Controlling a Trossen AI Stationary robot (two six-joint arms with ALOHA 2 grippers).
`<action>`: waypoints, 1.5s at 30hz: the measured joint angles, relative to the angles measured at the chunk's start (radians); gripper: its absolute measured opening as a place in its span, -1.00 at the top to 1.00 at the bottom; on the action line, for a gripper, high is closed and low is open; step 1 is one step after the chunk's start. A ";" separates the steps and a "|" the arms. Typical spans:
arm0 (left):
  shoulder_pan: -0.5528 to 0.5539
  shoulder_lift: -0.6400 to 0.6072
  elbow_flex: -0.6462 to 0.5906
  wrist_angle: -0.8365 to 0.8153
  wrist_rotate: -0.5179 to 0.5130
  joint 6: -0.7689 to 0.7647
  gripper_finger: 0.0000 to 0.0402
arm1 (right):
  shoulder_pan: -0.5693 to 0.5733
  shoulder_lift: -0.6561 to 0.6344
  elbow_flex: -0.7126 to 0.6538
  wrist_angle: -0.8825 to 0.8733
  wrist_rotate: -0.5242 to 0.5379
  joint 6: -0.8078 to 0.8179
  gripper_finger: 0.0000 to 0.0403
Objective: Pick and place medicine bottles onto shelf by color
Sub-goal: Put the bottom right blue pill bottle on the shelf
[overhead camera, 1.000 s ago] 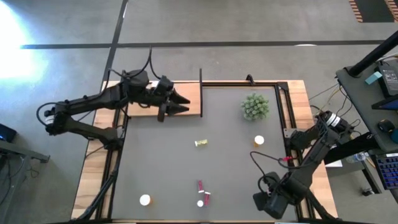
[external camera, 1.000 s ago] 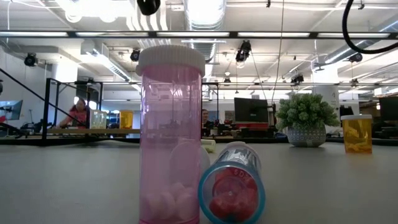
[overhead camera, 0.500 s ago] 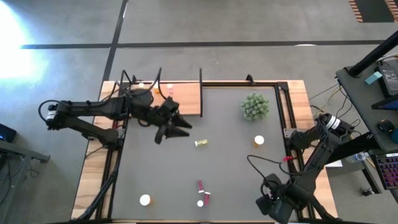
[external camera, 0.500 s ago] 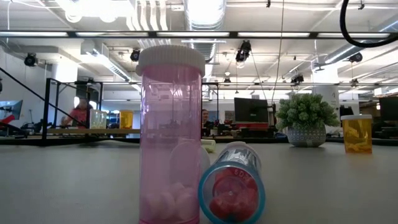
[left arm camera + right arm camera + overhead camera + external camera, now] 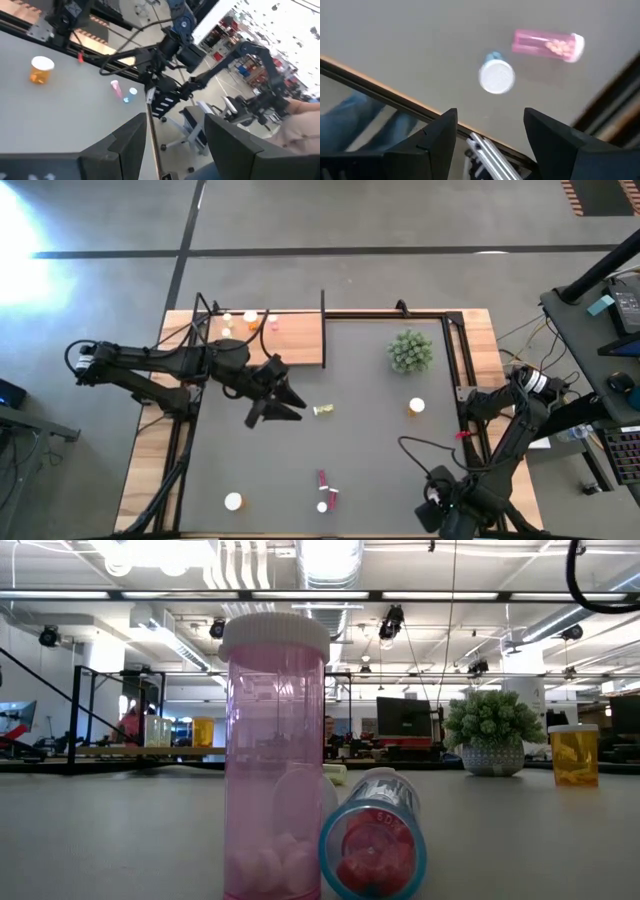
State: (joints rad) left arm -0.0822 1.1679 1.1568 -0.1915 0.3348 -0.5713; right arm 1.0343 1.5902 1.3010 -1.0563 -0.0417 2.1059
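Two empty grippers, both parted: left gripper (image 5: pixel 288 402) near yellowish bottle (image 5: pixel 323 410); plant (image 5: pixel 410 351) apart.

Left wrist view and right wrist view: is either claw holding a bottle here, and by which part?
Nothing is held. The left claw is open and empty over the mat; the right claw is open and empty near the table's front edge.

Bright overhead lighting, blurred wrist views.

Four bottles (image 5: pixel 249 318) stand on the shelf (image 5: pixel 300 340) — others (image 5: pixel 322 409) scattered on the mat.
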 joint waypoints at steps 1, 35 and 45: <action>0.000 0.000 0.000 -0.002 -0.004 0.000 0.09 | 0.000 0.000 0.000 0.001 0.013 0.001 -0.09; -0.012 0.024 0.000 0.036 -0.064 0.001 0.09 | -0.027 0.125 -0.003 0.001 0.070 0.013 0.19; -0.011 0.032 0.000 0.043 -0.063 0.002 0.09 | -0.027 0.123 -0.003 -0.014 0.069 0.005 0.41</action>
State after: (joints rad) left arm -0.0937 1.1996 1.1568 -0.1483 0.2714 -0.5697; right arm 1.0069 1.7136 1.2980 -1.0707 0.0277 2.1107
